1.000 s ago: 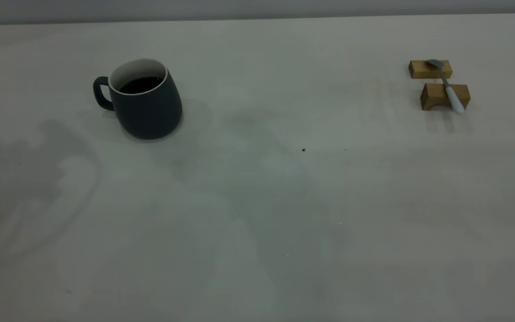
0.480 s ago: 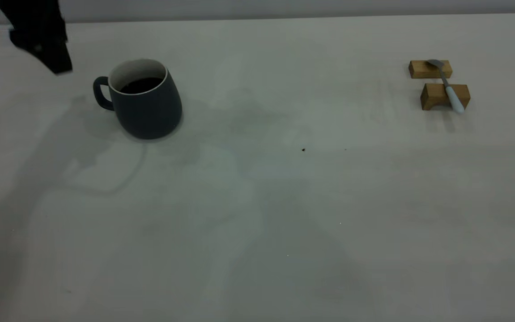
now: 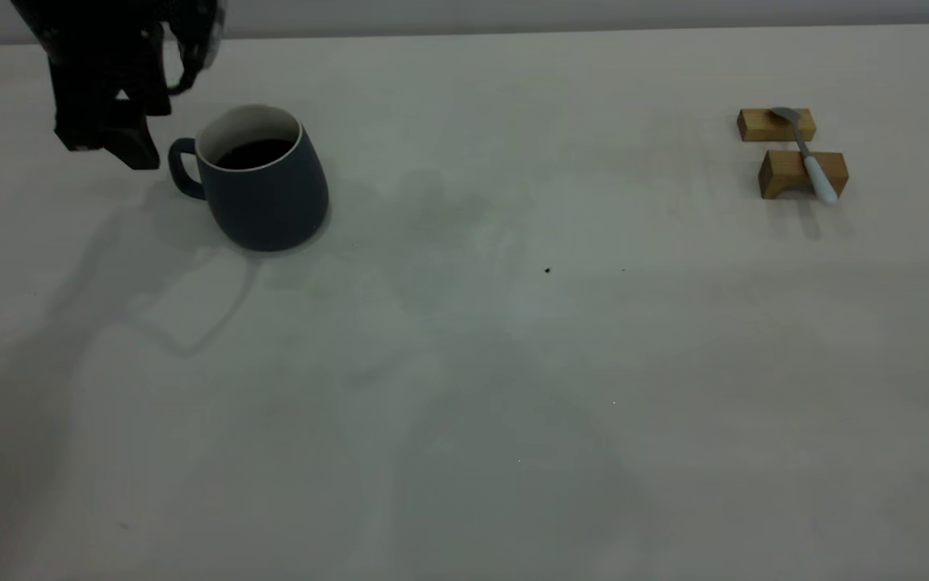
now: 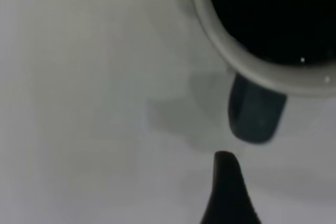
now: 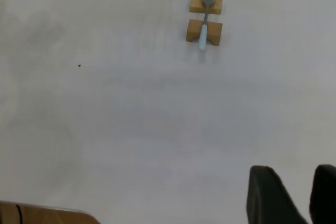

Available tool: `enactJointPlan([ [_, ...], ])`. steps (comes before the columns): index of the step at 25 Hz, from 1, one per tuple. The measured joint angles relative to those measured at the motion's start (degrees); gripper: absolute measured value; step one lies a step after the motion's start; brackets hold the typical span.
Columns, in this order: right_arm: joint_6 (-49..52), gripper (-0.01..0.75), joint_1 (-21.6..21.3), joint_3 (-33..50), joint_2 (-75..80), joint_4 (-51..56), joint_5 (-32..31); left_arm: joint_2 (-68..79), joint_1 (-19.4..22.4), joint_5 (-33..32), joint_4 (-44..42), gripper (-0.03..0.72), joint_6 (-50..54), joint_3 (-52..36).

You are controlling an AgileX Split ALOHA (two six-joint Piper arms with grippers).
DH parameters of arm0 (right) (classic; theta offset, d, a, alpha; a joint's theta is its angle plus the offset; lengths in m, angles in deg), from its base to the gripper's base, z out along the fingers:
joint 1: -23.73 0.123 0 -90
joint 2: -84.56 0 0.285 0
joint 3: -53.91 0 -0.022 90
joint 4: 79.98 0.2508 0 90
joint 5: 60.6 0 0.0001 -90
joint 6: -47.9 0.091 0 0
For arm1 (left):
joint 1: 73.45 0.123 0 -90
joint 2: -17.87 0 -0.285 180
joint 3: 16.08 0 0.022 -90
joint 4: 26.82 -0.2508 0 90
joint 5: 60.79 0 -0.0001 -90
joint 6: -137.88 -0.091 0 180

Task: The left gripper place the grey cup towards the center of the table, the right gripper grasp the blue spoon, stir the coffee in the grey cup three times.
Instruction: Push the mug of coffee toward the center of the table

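Left gripper [image 3: 121, 149]: jaws open, though how wide cannot be told; only one black fingertip [image 4: 227, 192] shows in the wrist view, just short of the handle [image 4: 255, 113] and apart from it. Grey cup [image 3: 264, 181]: upright at the table's [image 3: 464, 363] left, handle toward the gripper, coffee [image 3: 253, 152] well below the rim. Advice: close squarely on the handle, keep the cup level, move slowly toward centre. Blue spoon [image 3: 811, 161]: lying across two wooden blocks [image 3: 791, 149], far right. Right gripper [image 5: 296, 195]: back from the spoon, fingers apart.
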Motion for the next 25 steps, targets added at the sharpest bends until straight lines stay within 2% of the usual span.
enactJointPlan([
  [6,0.0,0.24,0.0,0.0,0.0,0.0,0.0,2.9,-1.1,5.1,0.1,0.578,-2.6,0.0],
  [9,0.0,0.24,0.0,0.0,0.0,0.0,0.0,3.6,-1.4,6.4,0.1,0.536,-2.8,0.0],
  [12,0.0,0.24,0.0,0.0,0.0,0.0,0.0,3.8,-1.4,6.6,0.1,0.443,-3.0,0.0],
  [17,0.0,0.24,0.0,0.0,0.0,0.0,0.0,3.8,-1.5,6.8,0.0,0.206,-2.9,0.0],
  [21,0.0,0.24,0.0,0.0,0.0,0.0,0.0,3.8,-3.1,6.8,-0.3,0.208,-0.8,0.0],
  [25,0.0,0.24,0.0,0.0,0.0,0.0,0.0,4.3,-7.4,6.3,-0.4,0.208,2.3,1.5],
])
